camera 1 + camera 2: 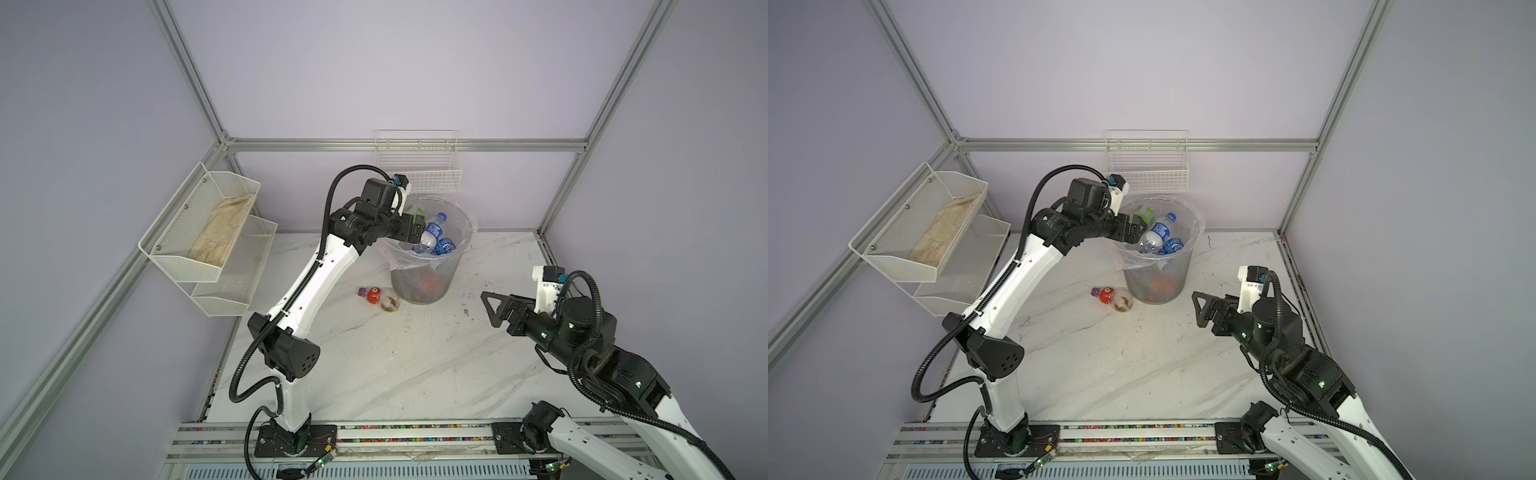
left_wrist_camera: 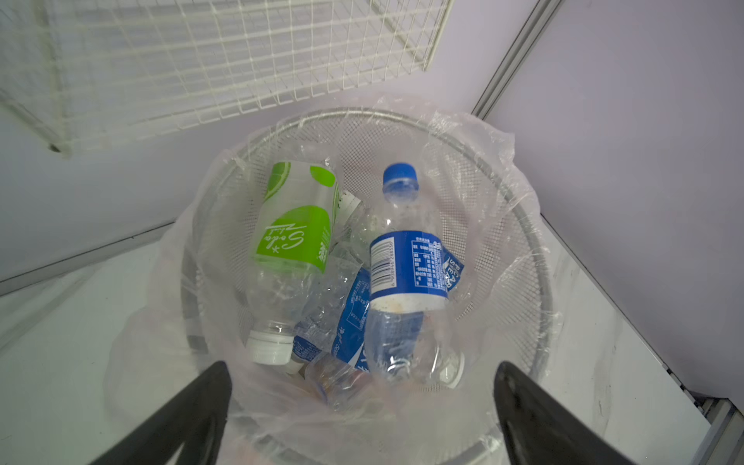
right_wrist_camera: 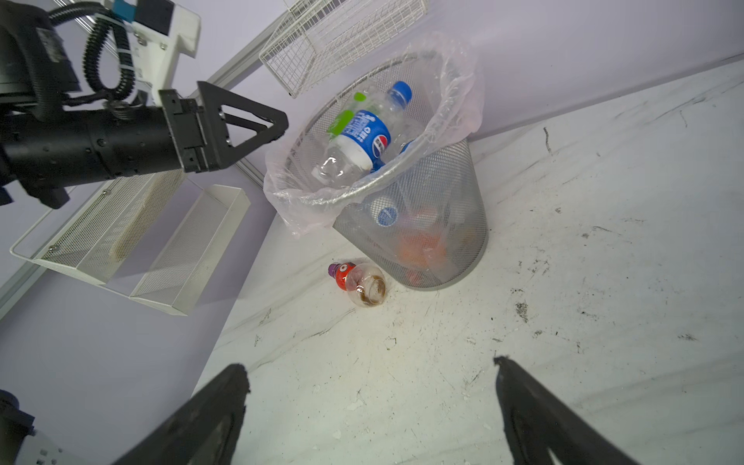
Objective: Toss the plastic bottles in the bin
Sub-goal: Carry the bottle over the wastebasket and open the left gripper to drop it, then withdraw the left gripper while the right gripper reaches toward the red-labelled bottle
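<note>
You can read "Soda" on the green-label bottle (image 2: 296,237); the blue-label bottle (image 3: 362,135) carries a Pepsi logo.

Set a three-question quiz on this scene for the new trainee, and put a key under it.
1. True or false: the left gripper, above the bin, is shut on a bottle.
2. How many bottles lie on the table outside the bin? A) none B) one C) three
3. Fill in: the top blue-labelled bottle in the bin has a ____ cap.

Key:
1. False. Its jaws stand wide apart and grip nothing.
2. B. Only the red-labelled bottle lies there, on its side beside the bin.
3. Blue.
</note>
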### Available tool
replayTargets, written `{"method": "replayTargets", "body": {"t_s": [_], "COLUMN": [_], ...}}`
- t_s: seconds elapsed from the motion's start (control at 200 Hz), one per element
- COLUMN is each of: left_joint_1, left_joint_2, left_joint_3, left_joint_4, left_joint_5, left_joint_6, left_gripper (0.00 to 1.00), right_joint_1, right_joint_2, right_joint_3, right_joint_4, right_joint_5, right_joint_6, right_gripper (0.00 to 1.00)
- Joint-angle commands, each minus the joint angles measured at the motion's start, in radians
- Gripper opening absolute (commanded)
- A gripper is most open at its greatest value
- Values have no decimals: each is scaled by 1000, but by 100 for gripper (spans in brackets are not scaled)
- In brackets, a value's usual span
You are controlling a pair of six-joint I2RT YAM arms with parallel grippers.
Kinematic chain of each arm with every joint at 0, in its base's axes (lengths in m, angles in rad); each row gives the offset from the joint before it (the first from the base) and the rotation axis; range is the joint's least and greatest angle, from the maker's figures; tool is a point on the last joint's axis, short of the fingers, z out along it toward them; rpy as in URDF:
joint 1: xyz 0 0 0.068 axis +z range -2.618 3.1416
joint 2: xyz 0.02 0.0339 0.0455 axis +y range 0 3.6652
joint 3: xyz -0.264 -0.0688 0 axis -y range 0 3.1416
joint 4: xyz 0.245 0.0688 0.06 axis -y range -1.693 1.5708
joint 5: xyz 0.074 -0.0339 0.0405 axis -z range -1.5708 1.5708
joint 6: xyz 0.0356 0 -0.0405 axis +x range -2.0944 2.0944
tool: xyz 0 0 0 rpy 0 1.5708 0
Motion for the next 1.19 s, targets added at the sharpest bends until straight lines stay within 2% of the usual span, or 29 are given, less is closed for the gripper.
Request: {"method": "replayTargets", "body": {"t_s": [0.0,0.63,1.085,1.19], "left_joint_1": [-5,-5,-4,-4], "left_joint_2": [-154,-358,-646,-708], "left_joint_3": [-12,-222,-664,-764], "left_joint_4": [51,133,234,244], "left_joint_5": [-28,-11,-53,-67], "left_joint_6": [44,17,-1,-51], "left_gripper": [100,100,100,100], "right_joint_1": [-5,-5,-2,-2], "right_joint_2": [25,37,206,251], "right_joint_3": [-10,-8,10,-8], "right_joint_4": [14,5,-12,-12], "right_joint_5": [-4,-20,-118,-153], "right_joint_6": [-13,6,-88,-93], "right_gripper": [97,98,98,98]}}
